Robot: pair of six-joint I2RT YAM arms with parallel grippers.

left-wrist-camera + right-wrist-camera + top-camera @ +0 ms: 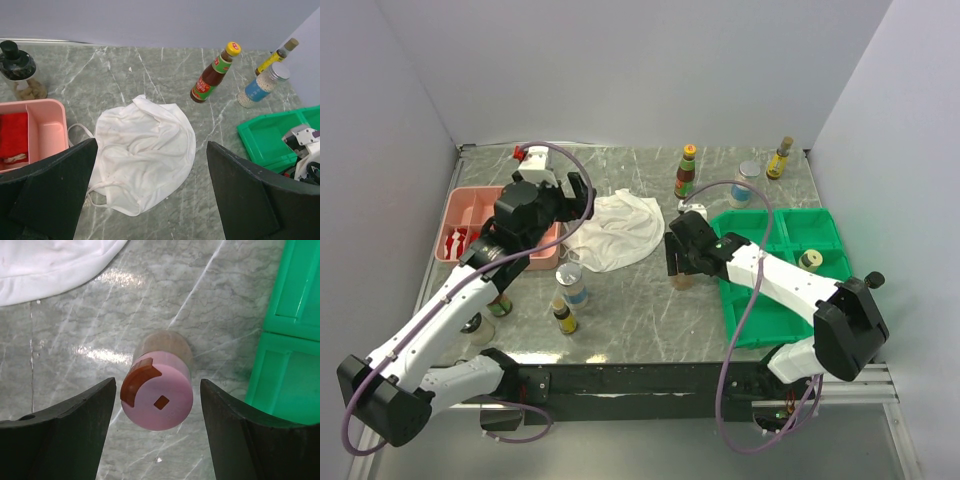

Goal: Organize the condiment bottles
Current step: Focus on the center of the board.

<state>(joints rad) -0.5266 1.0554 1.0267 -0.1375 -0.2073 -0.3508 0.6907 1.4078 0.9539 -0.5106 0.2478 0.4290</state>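
From the top camera I saw the left jaws hanging over the left edge of the white cloth (610,232), beside the pink tray (452,212). The right jaws were set around a pink-capped jar (682,282) on the counter (640,320), just left of the green tray (760,325). A sauce bottle (686,172), a blue-labelled jar (745,186) and an amber bottle (779,158) stood along the far edge. A clear bottle (570,281) and a small dark bottle (564,317) stood toward the near left, and one jar (810,260) sat in the green tray. On the left wrist camera the jaws were spread wide with nothing between them and the cloth below, and a black-capped jar (17,70) stood beyond the pink tray. On the right wrist camera the jaws stood open on either side of the pink-capped jar with a gap showing on each side, so they had hold of nothing. The jar stood upright between cloth and green tray.
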